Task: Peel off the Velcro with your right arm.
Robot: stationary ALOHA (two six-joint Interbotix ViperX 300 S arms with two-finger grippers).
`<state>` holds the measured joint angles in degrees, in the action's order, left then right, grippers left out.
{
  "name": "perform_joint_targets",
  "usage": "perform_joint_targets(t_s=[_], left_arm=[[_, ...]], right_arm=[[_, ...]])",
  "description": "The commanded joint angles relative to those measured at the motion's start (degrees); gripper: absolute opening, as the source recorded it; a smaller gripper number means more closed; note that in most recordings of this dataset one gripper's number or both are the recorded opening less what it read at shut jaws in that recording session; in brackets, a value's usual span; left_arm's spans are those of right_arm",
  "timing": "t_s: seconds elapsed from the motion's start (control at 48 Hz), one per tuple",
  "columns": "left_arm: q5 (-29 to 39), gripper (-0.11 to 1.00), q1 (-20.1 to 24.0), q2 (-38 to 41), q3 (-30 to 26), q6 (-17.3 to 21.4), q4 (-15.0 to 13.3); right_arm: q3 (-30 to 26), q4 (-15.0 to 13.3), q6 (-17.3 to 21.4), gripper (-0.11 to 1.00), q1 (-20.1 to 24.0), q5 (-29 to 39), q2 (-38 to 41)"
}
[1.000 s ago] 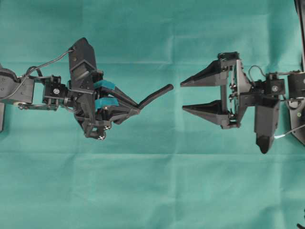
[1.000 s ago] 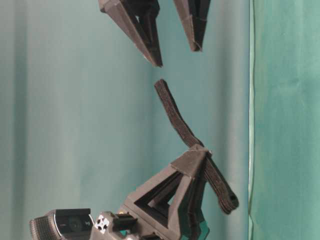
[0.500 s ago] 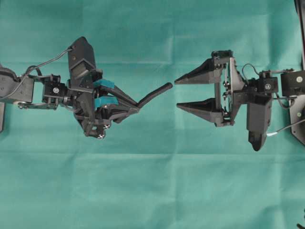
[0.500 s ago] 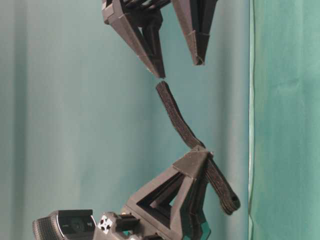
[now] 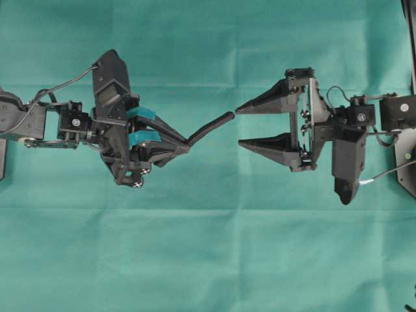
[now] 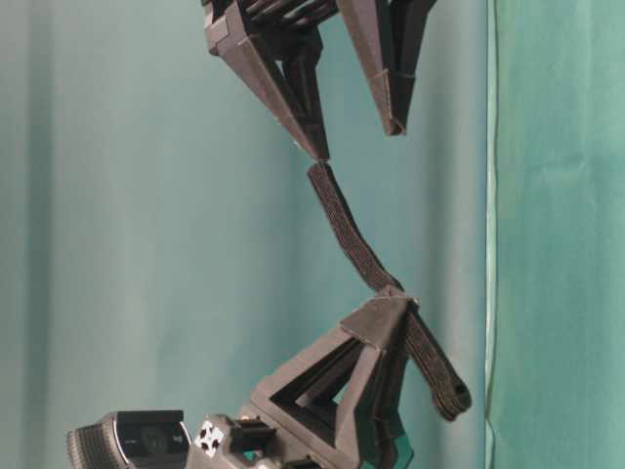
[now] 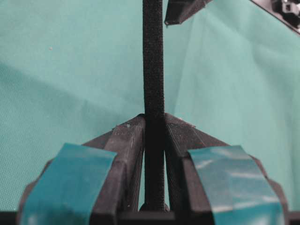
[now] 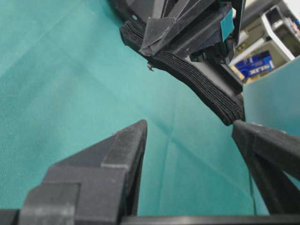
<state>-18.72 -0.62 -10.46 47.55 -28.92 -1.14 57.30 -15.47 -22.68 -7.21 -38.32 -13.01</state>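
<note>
1. The left gripper, fingers taped teal, is clamped on the Velcro above a green cloth.
2. The right gripper stands wide; one fingertip meets the strip's free end.

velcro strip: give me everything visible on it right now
The Velcro is a thin black strip, fuzzy and layered at its edges, slightly curved. The left pincer, shut, clamps it mid-length; a short rounded tail sticks out behind. Its free end points at the open right pincer, right at one fingertip, not between the fingers. It touches that fingertip. It hangs above the green cloth.
</note>
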Motion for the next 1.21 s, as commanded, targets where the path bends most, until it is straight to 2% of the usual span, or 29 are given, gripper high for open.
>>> perform_joint_targets(t_s=[0.0,0.959,1.188], left_arm=[[-0.6,0.1,0.2,-0.8,-0.5,0.0,-0.1],[-1.0,0.1,0.2,-0.8,-0.5,0.0,-0.1],[-1.0,0.1,0.2,-0.8,-0.4,0.0,-0.1]], right_arm=[[-1.4,-0.1,0.0,0.41,-0.1,-0.6,-0.1],[-4.2,-0.1,0.0,0.38,-0.1,-0.6,3.7],[-5.1,-1.4,0.0,0.38,-0.1,-0.6,4.1]])
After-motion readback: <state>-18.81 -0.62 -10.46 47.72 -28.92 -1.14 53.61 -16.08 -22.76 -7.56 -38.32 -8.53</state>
